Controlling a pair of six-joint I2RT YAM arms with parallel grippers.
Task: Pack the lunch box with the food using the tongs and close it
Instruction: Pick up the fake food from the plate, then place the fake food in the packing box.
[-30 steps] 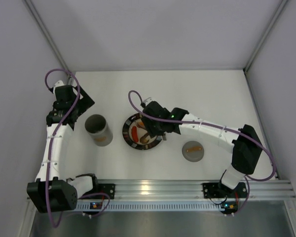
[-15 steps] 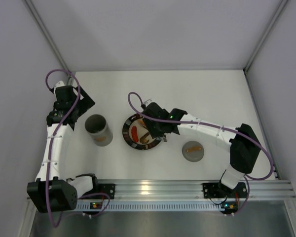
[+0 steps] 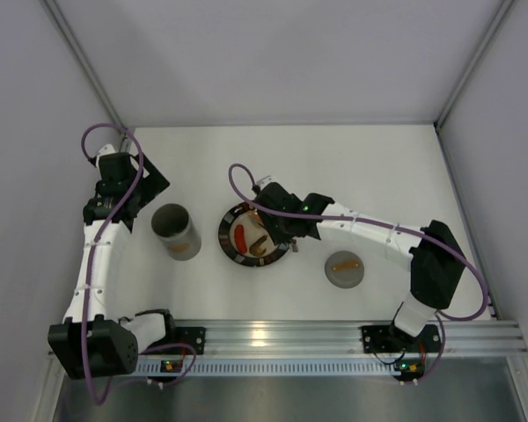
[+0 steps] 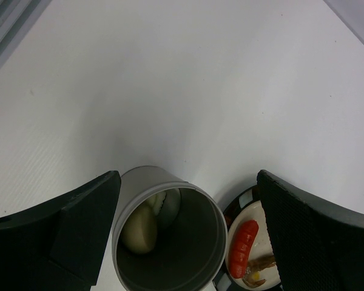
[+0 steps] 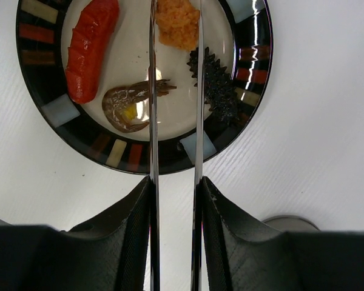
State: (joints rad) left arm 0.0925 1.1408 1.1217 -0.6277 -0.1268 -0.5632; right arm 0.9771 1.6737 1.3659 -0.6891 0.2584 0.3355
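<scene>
The grey lunch box [image 3: 177,232] stands open left of the plate [image 3: 231,250], with a white lump [image 4: 139,227] inside it. Its lid [image 3: 344,267] with the orange-brown handle lies on the table to the right. My left gripper [image 4: 187,179] hangs open above the lunch box. My right gripper [image 5: 175,185] is shut on the tongs [image 5: 152,121], whose two arms reach over the plate [image 5: 42,60] and flank the orange piece [image 5: 179,24]. A red sausage [image 5: 91,48], a brown shrimp [image 5: 130,103] and a dark spiky piece [image 5: 215,85] also lie on the plate.
Grey walls close in the white table on the left, back and right. The aluminium rail [image 3: 273,334] with both arm bases runs along the near edge. An edge of the lid [image 5: 289,222] shows in the right wrist view.
My right gripper has squeezed the tongs' arms closer together and stayed almost in place over the plate. The left arm and the lunch box have not moved.
</scene>
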